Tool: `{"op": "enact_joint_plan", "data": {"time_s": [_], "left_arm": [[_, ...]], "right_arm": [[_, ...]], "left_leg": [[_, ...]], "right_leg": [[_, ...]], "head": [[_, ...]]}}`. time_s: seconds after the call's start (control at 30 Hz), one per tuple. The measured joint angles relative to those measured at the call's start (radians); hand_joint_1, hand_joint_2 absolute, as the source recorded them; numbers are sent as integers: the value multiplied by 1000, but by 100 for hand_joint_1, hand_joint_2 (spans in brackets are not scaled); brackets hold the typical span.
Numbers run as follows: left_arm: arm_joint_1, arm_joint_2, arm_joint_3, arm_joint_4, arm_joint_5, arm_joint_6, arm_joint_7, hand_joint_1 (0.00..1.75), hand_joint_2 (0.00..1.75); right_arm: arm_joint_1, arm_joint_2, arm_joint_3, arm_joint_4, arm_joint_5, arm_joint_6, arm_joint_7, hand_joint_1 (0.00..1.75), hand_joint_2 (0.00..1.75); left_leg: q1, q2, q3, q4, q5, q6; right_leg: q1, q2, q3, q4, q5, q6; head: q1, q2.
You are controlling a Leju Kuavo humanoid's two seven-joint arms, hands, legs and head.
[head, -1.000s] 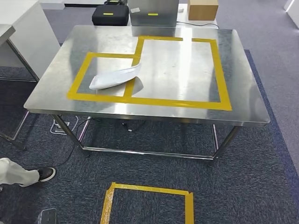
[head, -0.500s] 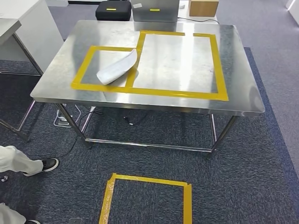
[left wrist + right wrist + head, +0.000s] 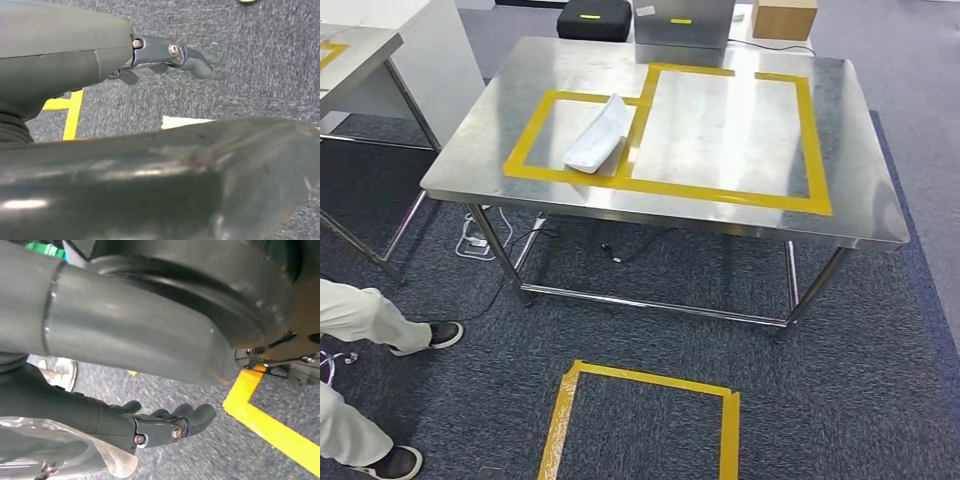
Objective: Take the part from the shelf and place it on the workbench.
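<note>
You see the person (image 3: 365, 330) cut off at the head view's left edge: two trouser legs and shoes, nothing above. The black case (image 3: 593, 18), grey box (image 3: 684, 22) and cardboard box (image 3: 783, 16) behind the workbench (image 3: 848, 190) are clipped by the top edge. The second table (image 3: 354, 45) runs off the left. The left hand (image 3: 166, 52) shows one finger past the thumb; its other fingers are hidden. The right hand (image 3: 166, 425) is in focus, its palm hidden.
</note>
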Motion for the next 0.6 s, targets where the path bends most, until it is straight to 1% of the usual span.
{"op": "enact_joint_plan", "data": {"time_s": [0.03,0.07,0.1,0.13,0.17,0.2,0.23,0.27,0.3,0.33,0.37,0.4,0.43,0.47,0.5,0.53,0.57,0.6], "left_arm": [[-1,0,-2,2,-3,1,3,0,0],[-1,1,-4,3,-5,2,6,0,0],[-1,2,-6,4,-7,3,9,0,0],[0,3,-8,5,-9,3,11,0,0],[0,4,-11,6,-12,4,13,0,0],[0,4,-13,7,-14,4,14,0,0],[-1,5,-16,7,-17,4,16,0,0],[0,5,-17,8,-20,4,17,0,0],[1,6,-18,8,-21,4,18,0,0],[3,6,-18,8,-22,4,19,0,0],[4,7,-18,9,-23,4,20,0,0],[5,8,-18,9,-24,4,21,0,0],[4,8,-19,9,-25,4,22,0,0],[2,8,-19,9,-27,4,22,0,0],[1,9,-19,9,-28,4,22,0,0],[1,9,-19,9,-30,4,22,0,0],[3,9,-19,10,-32,4,22,0,0],[5,10,-20,10,-36,4,22,0,0]], "right_arm": [[0,0,1,0,0,1,2,0,0],[0,0,1,1,-1,2,4,0,0],[1,0,2,1,-1,3,6,0,0],[1,0,3,1,-1,4,7,0,0],[1,0,3,1,-2,4,7,0,0],[3,0,3,1,-2,5,7,0,0],[4,0,3,1,-2,5,7,0,0],[6,-1,3,1,-2,6,7,0,0],[7,-1,3,1,-3,7,7,0,0],[7,-1,3,1,-2,9,6,0,0],[7,-1,3,1,-2,11,6,0,0],[6,-1,3,1,-2,13,6,0,0],[6,-1,3,1,-2,14,6,0,0],[6,-1,3,1,-2,14,6,0,0],[6,-1,3,1,-2,13,6,0,0],[5,-1,3,1,-2,13,5,0,0],[4,-1,3,1,-2,13,4,0,0],[3,-1,3,1,-2,13,2,0,0]], "left_leg": [[0,-9,-6,2,3,-6],[1,-18,-11,3,6,-12],[1,-18,-16,11,1,-18],[1,-10,-28,35,-16,-23],[2,3,-48,80,-45,-29],[3,19,-76,143,-81,-35],[5,27,-107,214,-115,-40],[8,32,-130,269,-135,-43],[9,35,-137,292,-135,-46],[11,38,-126,274,-116,-46],[12,45,-96,219,-82,-45],[12,63,-59,144,-46,-43],[8,82,-26,77,-23,-39],[5,97,-6,32,-10,-32],[2,105,1,11,-8,-26],[-1,101,-1,8,-11,-19],[0,92,-4,8,-9,-12],[1,84,-4,5,-7,-5]], "right_leg": [[0,-5,3,-4,-1,-5],[-1,-16,5,-3,2,-11],[-3,-26,5,-5,6,-17],[-6,-38,4,-8,9,-22],[-8,-51,3,-10,11,-26],[-7,-64,1,-10,12,-28],[-6,-77,-1,-10,11,-29],[-5,-90,-2,-9,11,-29],[-5,-103,-3,-8,10,-29],[-5,-114,-2,-8,10,-29],[-5,-125,-1,-7,9,-27],[-4,-134,2,-7,7,-25],[-1,-143,3,-6,4,-21],[2,-153,4,-5,3,-16],[4,-161,4,-4,1,-11],[6,-170,5,-3,0,-6],[5,-176,6,-4,-1,-1],[4,-168,4,-1,-7,5]], "head": [[0,0],[0,0],[-2,0],[-6,0],[-10,0],[-14,0],[-17,0],[-17,0],[-17,0],[-17,0],[-17,0],[-17,0],[-18,0],[-17,0],[-17,0],[-17,0],[-16,0],[-15,0]]}}
